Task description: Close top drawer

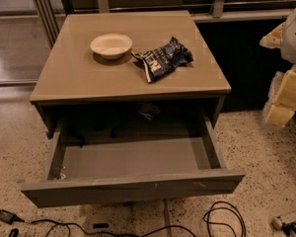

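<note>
Top drawer [133, 185] pulled wide open, grey, gripper [284, 98] at right edge

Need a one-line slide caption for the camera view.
Wide grey top drawer open beneath tan cabinet top holding white bowl and crumpled blue snack bag; the tool hangs at right edge.

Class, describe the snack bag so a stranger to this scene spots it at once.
Find the low cabinet whose top drawer stands pulled open, left of the robot's gripper at the right edge. On its top lie two things: the bag is the crumpled dark blue one, right of the round white bowl.
</note>
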